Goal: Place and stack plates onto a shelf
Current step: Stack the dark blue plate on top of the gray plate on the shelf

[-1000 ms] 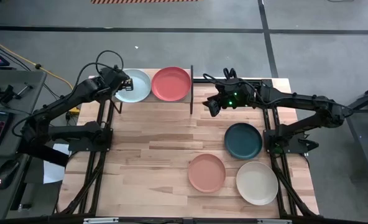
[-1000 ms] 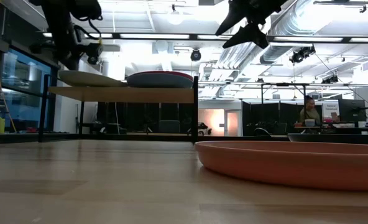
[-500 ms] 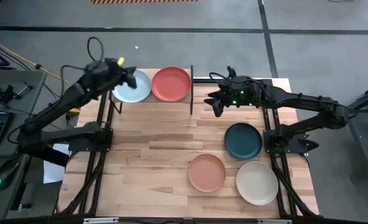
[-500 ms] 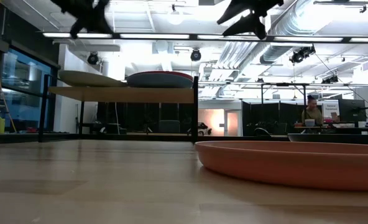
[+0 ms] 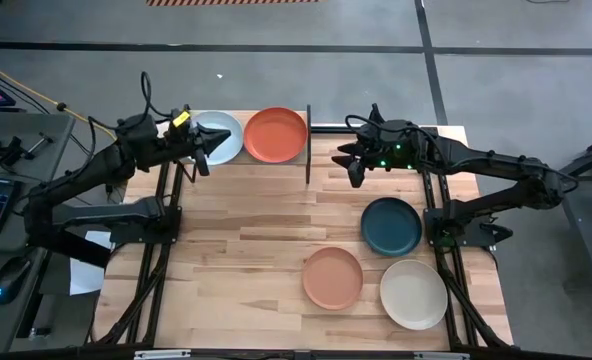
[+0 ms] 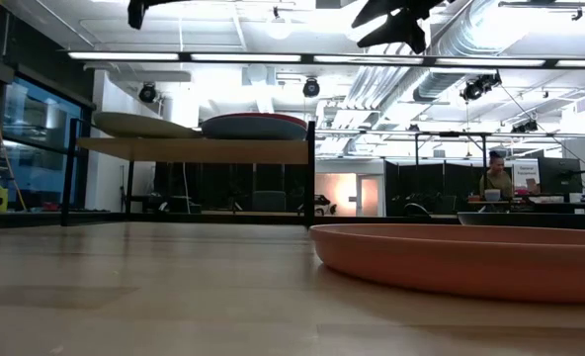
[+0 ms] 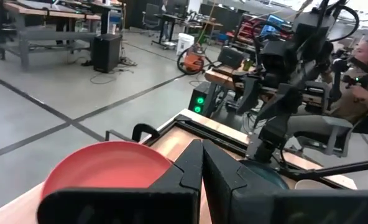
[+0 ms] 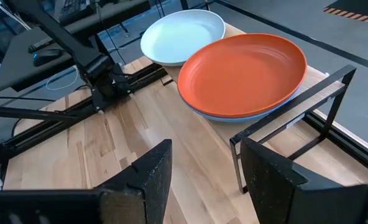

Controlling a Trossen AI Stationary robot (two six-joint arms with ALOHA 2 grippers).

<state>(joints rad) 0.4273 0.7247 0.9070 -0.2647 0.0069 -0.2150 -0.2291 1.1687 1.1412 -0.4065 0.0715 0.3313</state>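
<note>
On the shelf [image 5: 246,158] at the table's far left lie a pale mint-white plate [image 5: 219,138] and a red plate [image 5: 276,134]; the red one sits on a sky blue plate [image 8: 234,116]. A dark teal plate [image 5: 392,225], a salmon-orange plate [image 5: 333,277] and a cream plate [image 5: 413,293] lie flat on the table at the right. My left gripper [image 5: 204,150] is shut and empty, in the air at the shelf's near left side. My right gripper [image 5: 354,168] is open and empty, in the air to the right of the shelf.
The shelf's black frame post [image 5: 308,145] stands between the red plate and my right gripper. Bare tabletop [image 5: 236,260] lies at the left and near side. In the low view the salmon-orange plate [image 6: 470,259] fills the foreground. A person [image 6: 492,178] sits beyond the table.
My left gripper has risen from the mint-white plate's left rim, out of the low view's top, and shifted toward the table's right. The plates on the shelf have stayed in place. My right gripper has risen slightly.
</note>
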